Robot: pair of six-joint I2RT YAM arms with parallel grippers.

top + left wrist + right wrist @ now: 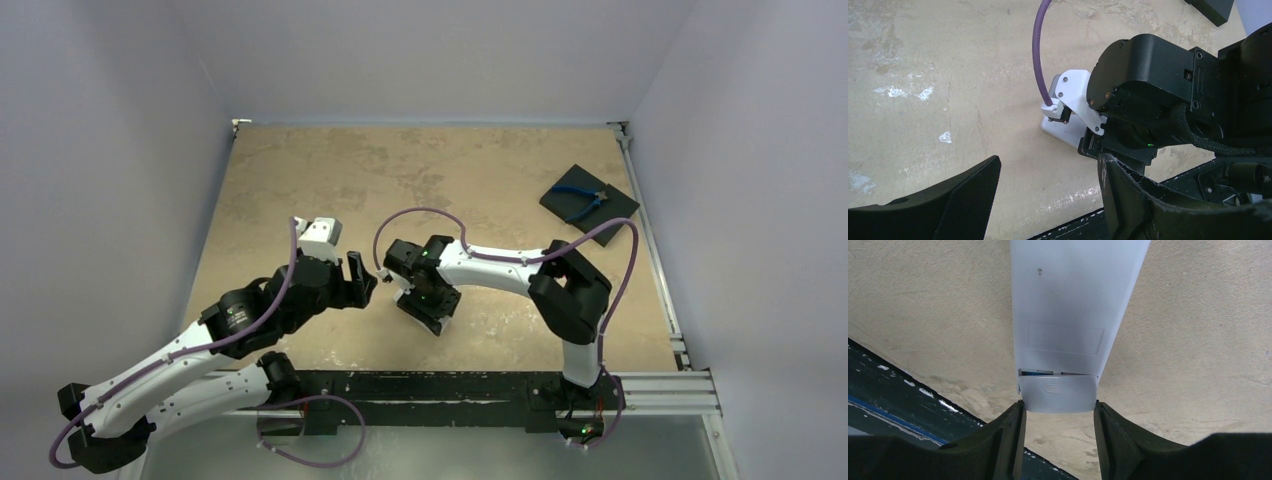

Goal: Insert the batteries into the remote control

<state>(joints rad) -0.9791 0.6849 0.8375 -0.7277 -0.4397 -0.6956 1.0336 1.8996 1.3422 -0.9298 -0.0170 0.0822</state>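
The remote control (1073, 300) lies back up on the table, a white slab. Its battery cover (1058, 392) sits slid a little towards me, and a thin sliver of the blue battery (1038, 372) shows in the gap. The dark battery is hidden. My right gripper (1058, 407) stands over the remote's near end with its fingertips (1015, 415) against both sides of the cover end. In the top view the right gripper (432, 310) covers most of the remote (404, 300). My left gripper (368, 282) is open and empty just left of it, also in the left wrist view (1048, 195), where a remote corner (1065, 134) shows.
A black square pad (610, 203) with blue-handled pliers (580, 198) lies at the back right. The black mounting rail (450, 385) runs along the near table edge, close to the remote. The right arm's purple cable (1038, 55) arches above the remote.
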